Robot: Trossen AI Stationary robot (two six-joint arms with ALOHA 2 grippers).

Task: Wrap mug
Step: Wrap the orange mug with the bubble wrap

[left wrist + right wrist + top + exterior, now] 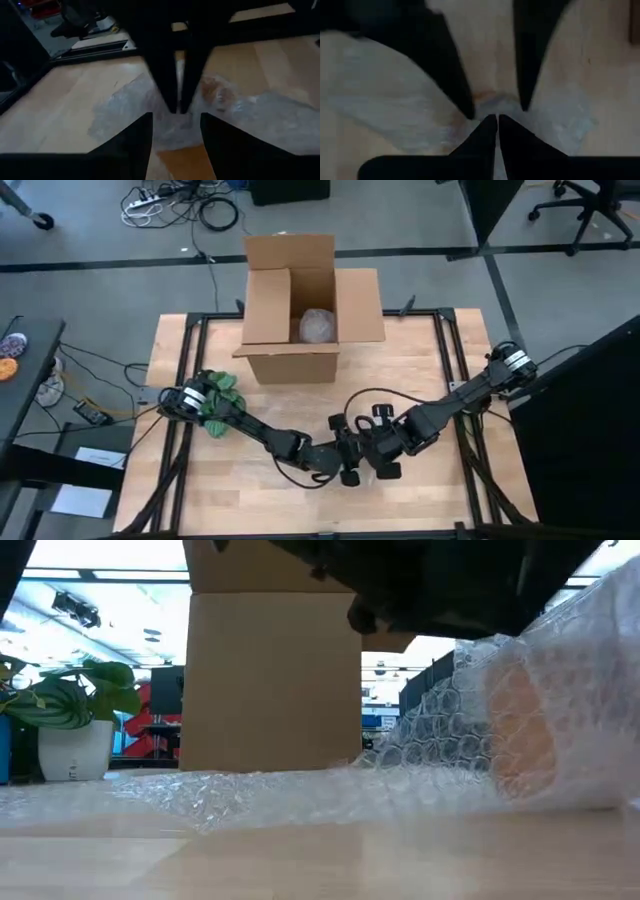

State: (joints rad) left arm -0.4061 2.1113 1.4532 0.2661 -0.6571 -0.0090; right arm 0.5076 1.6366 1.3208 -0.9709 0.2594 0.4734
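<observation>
The right gripper [498,118] has its two fingers pressed close together, tips down on the bubble wrap [300,785]. The left gripper [175,117] faces it, fingers spread wide, one on each side of the right one's tips. They meet at the near middle of the table [430,360]. The mug [520,730] is a brown shape inside the wrap, under the grippers. A cardboard box [290,300] stands open at the far side. A green plant [215,395] sits to the left.
</observation>
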